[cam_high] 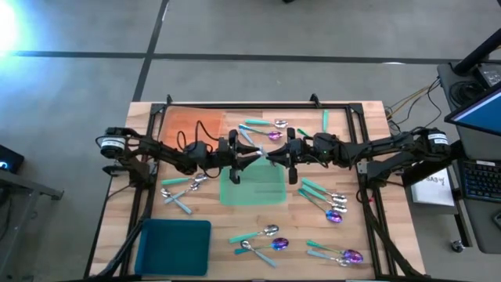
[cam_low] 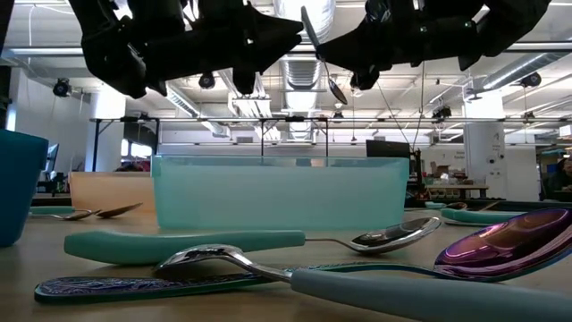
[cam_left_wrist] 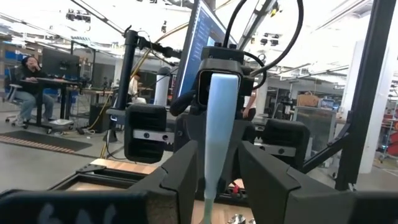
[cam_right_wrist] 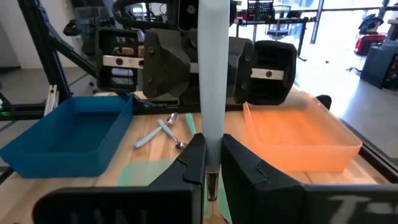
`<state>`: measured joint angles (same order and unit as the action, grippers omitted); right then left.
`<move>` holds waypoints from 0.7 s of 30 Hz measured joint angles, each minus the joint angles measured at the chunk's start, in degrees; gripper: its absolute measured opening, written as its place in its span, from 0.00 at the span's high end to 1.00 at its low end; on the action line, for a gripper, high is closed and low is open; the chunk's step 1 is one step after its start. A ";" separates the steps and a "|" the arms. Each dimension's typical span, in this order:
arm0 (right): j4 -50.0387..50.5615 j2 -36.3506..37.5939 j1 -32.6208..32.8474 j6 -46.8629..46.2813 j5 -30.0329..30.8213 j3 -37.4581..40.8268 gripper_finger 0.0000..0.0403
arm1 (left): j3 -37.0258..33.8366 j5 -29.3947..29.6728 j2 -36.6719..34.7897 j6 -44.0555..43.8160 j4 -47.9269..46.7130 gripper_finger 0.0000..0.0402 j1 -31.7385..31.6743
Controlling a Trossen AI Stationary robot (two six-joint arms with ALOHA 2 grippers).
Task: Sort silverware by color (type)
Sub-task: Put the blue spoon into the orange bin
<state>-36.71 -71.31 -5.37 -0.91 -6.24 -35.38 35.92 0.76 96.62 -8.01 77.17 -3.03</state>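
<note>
My two grippers meet above the green tray (cam_high: 254, 192) at the table's middle, with one spoon between them (cam_high: 262, 154). Its handle is pale teal (cam_right_wrist: 214, 74), and its head (cam_low: 337, 89) hangs down in the low view. My right gripper (cam_high: 276, 154) (cam_right_wrist: 213, 142) is shut on this spoon. My left gripper (cam_high: 248, 153) (cam_left_wrist: 217, 152) is open, with a finger on either side of the handle (cam_left_wrist: 217, 124). The other silverware lies on the wood in clusters at the far side (cam_high: 264, 128), left (cam_high: 182, 190), right (cam_high: 325, 202) and near side (cam_high: 262, 239) (cam_high: 337, 253). My right gripper pinches the spoon between its two fingers at the lower, narrowing part of the teal handle (cam_right_wrist: 213, 134). The fingers come level from the table's right and lie across the handle. The spoon is lifted clear above the green tray, steeply upright with its head down.
An orange tray (cam_high: 188, 125) sits at the far left and a blue tray (cam_high: 174, 247) at the near left. A black frame (cam_high: 258, 104) runs round the table. In the low view, teal-handled spoons (cam_low: 223, 243) and a purple spoon head (cam_low: 509, 243) lie in front of the green tray (cam_low: 281, 192).
</note>
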 joint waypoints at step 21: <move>-0.01 -0.02 2.74 0.51 0.38 0.02 0.95 | 3.56 -8.53 1.27 -1.53 -2.72 0.74 -0.02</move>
<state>-36.71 -71.33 -2.62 -0.39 -5.86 -35.35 39.49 -7.77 97.89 -9.54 74.44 -3.05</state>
